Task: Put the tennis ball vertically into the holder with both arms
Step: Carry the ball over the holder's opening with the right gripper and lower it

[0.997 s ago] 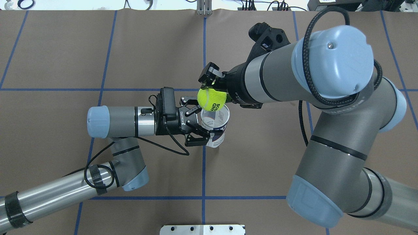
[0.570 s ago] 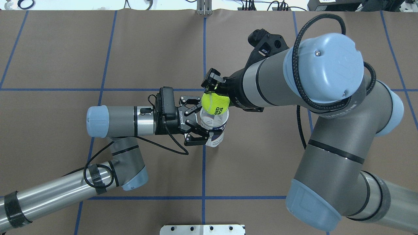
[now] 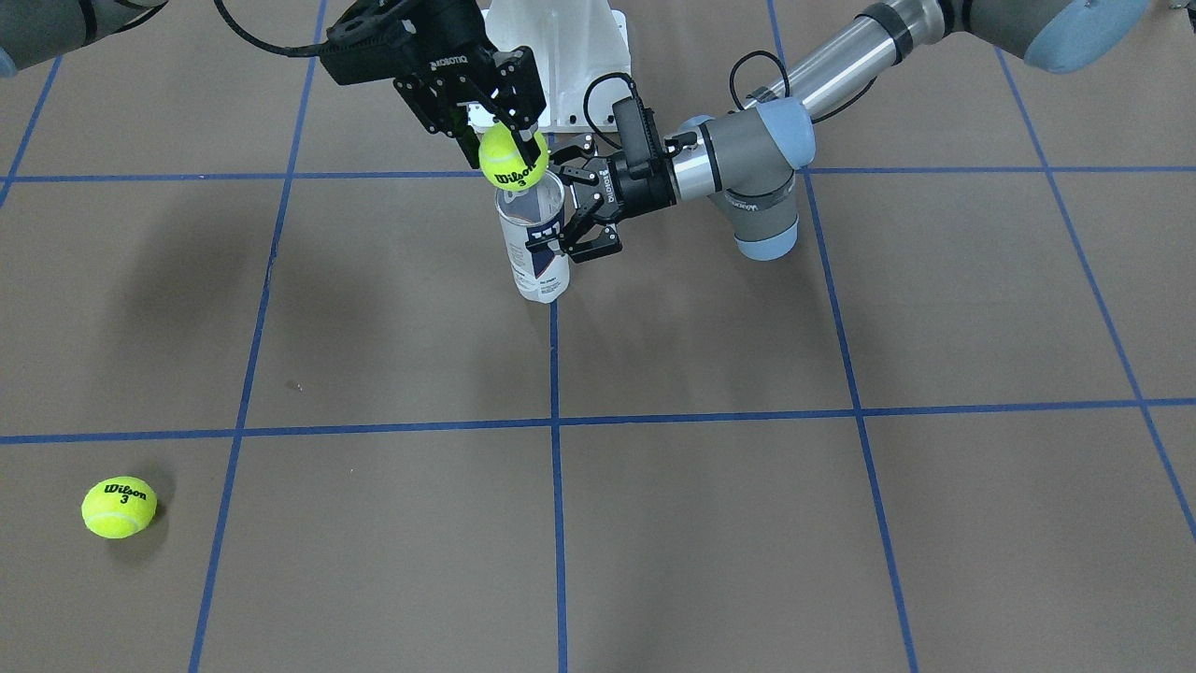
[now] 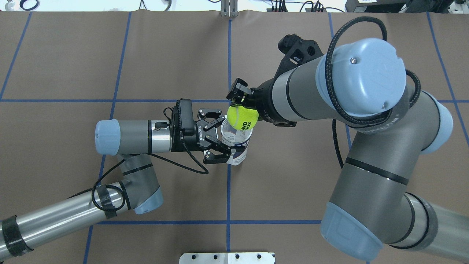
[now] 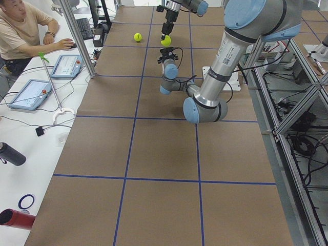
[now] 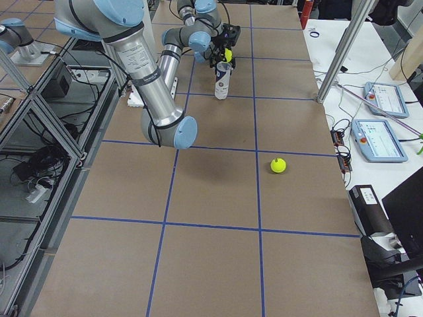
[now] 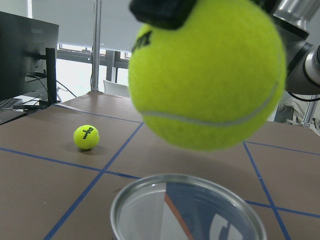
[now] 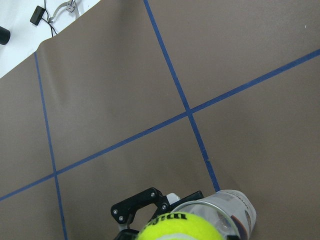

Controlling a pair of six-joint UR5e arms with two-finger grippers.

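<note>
Upright clear holder with a white-and-navy label, its mouth open, grasped at the side by the left gripper. The yellow-green Wilson tennis ball, clenched in the right gripper, hangs just above the holder's rim, not yet inside.

We see a bench covered in brown paper and marked into squares by blue tape lines. Along one edge stands a second, white bench with two tablets, where a person sits. An aluminium post rises between the two benches. Daylight comes through windows beside a dark monitor.
</note>
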